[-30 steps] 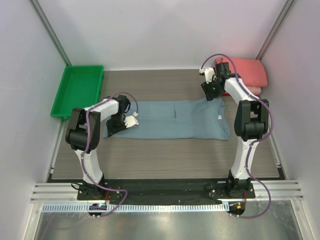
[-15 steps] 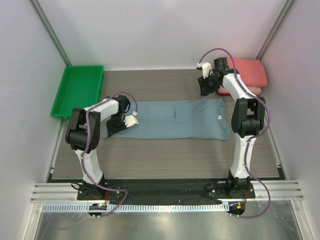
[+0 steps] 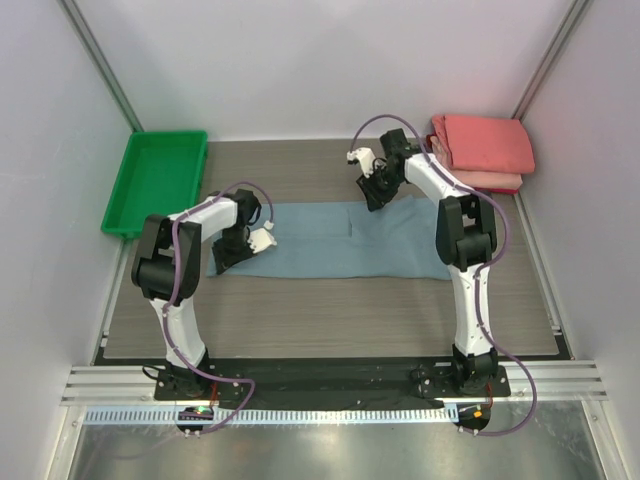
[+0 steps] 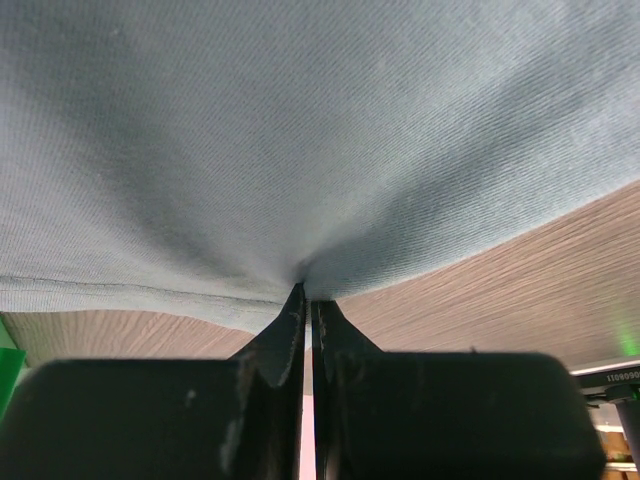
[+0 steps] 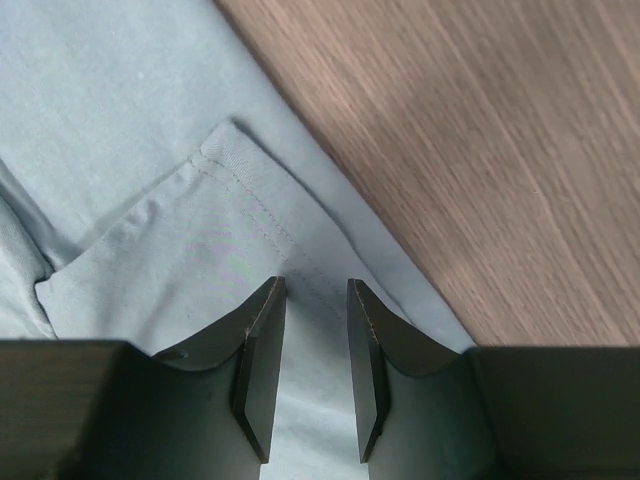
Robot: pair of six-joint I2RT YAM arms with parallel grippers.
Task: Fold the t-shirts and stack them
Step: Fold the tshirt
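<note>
**Item 1: blue-grey t-shirt (image 3: pixel 330 245).** It lies flat in a long band across the middle of the worktop (image 3: pixel 330 320), not yet folded down to a rectangle. Its right end is hidden behind the right arm, so I cannot see the neck label from above.

**Item 2: left hand (image 3: pixel 262 240).** It sits at the shirt's left end, where it was a second ago. On its wrist view the jaws are pressed together and the cloth puckers at their tips, so I read it as pinching the shirt's edge.

**Item 3: right hand (image 3: pixel 373 195).** This is the change. A second ago it stood at the shirt's far right corner. It has since swept left along the far edge and now sits near the middle of that edge. On its wrist view the jaws stand a narrow gap apart, right over a stitched sleeve hem (image 5: pixel 240 190). The cloth looks flat in the gap, and I see nothing clamped.

**Item 4: pink t-shirts (image 3: pixel 485 148).** These are folded and stacked at the far right corner, well apart from both hands.

**Item 5: green tray (image 3: pixel 160 180).** It sits at the far left and plays no part here.

**Note.** I judge that the right hand has left the corner to take the sleeve, and that the next fold depends on this grip.
</note>
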